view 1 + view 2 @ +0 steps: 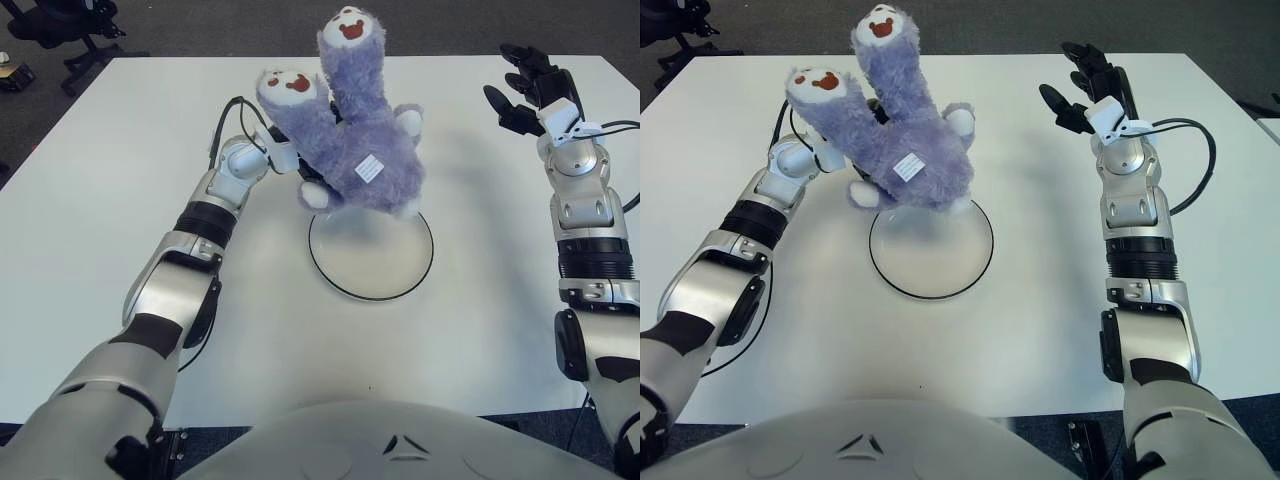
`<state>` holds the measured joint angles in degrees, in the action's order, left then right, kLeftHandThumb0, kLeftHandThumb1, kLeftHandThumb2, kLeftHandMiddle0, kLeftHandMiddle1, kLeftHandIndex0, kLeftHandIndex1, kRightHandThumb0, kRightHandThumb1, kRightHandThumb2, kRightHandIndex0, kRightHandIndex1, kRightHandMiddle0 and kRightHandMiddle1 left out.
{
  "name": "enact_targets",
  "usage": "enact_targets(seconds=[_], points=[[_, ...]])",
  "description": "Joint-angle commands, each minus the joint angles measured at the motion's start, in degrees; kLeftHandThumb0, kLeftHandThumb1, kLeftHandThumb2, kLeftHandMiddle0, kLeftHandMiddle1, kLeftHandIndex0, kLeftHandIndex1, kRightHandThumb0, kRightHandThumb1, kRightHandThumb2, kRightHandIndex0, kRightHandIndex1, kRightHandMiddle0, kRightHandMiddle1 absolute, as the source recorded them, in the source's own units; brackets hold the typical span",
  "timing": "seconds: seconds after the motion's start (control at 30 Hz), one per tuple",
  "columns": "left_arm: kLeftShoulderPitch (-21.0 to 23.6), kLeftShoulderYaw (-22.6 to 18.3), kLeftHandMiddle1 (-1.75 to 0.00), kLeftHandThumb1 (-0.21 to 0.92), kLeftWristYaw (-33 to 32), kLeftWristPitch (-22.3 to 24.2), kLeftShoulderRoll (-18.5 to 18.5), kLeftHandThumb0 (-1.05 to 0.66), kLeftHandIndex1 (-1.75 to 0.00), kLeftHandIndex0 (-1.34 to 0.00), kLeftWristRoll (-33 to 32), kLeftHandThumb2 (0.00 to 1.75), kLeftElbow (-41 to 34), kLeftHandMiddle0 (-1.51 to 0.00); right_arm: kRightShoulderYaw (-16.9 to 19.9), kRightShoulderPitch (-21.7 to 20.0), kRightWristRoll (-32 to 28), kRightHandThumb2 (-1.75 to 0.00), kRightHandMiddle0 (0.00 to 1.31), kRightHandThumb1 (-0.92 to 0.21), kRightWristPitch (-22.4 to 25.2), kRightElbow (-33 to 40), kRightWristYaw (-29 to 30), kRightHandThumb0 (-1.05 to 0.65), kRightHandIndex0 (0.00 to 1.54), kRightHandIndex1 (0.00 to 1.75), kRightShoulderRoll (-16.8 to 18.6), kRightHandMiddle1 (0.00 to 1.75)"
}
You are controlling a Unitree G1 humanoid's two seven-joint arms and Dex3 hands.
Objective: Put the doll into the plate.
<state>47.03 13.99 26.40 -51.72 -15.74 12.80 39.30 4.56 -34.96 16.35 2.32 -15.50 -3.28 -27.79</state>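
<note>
A fluffy purple doll (355, 150) with white paws and a white tag hangs upside down, its two red-soled feet pointing up. My left hand (300, 165) is shut on its side, mostly hidden behind the fur. The doll is over the far rim of the white plate (372, 262) with a dark edge, in the middle of the table. I cannot tell whether its lower end touches the plate. My right hand (525, 85) is raised at the far right with its black fingers spread, holding nothing.
The white table (100, 200) spreads around the plate. Dark floor lies beyond its far edge, with an office chair base (60, 30) at the far left. Cables run along both forearms.
</note>
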Motion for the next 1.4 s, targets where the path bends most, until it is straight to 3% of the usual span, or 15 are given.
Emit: enact_targets(seconds=[0.0,1.07,1.2,1.3,1.37], points=[[0.44,1.09,-1.73,0.27,0.59,-0.62,0.06,0.0,-1.75,-0.44,0.4,1.38,-0.02,-0.63,-0.15,-0.87,0.21,-0.56,0.38,-0.92,0.19,-0.14,0.55,-0.61,0.52,0.02,-0.52,0.18],[1.29,5.73,-1.75,0.3,2.75,-5.87,1.2,0.0,-1.75,-0.41,1.8,1.34,4.77,-0.59,-0.03,-1.22,0.11,-0.56,0.35,-0.92,0.13,-1.64,0.07,-0.63,0.52,0.01,-1.35,0.19],[1.44,7.12,-1.51,0.44,4.03,-5.41,-0.23,0.0,-1.75,-0.45,3.89,1.1,2.94,-0.54,0.03,-1.23,0.02,-0.56,0.34,-0.92,0.11,-1.81,-0.05,-0.63,0.52,0.01,-1.52,0.2],[1.57,7.73,-1.43,0.58,4.97,-4.71,-0.97,-0.01,-1.66,-0.43,4.06,0.85,1.99,-0.5,0.0,-1.25,0.0,-0.56,0.34,-0.92,0.15,-1.83,-0.04,-0.63,0.52,0.01,-1.55,0.2],[1.51,7.88,-1.42,0.62,4.96,-4.5,-1.07,-0.01,-1.63,-0.43,3.98,0.79,1.74,-0.49,-0.01,-1.25,-0.01,-0.56,0.34,-0.92,0.14,-1.84,-0.03,-0.63,0.52,0.01,-1.56,0.2]])
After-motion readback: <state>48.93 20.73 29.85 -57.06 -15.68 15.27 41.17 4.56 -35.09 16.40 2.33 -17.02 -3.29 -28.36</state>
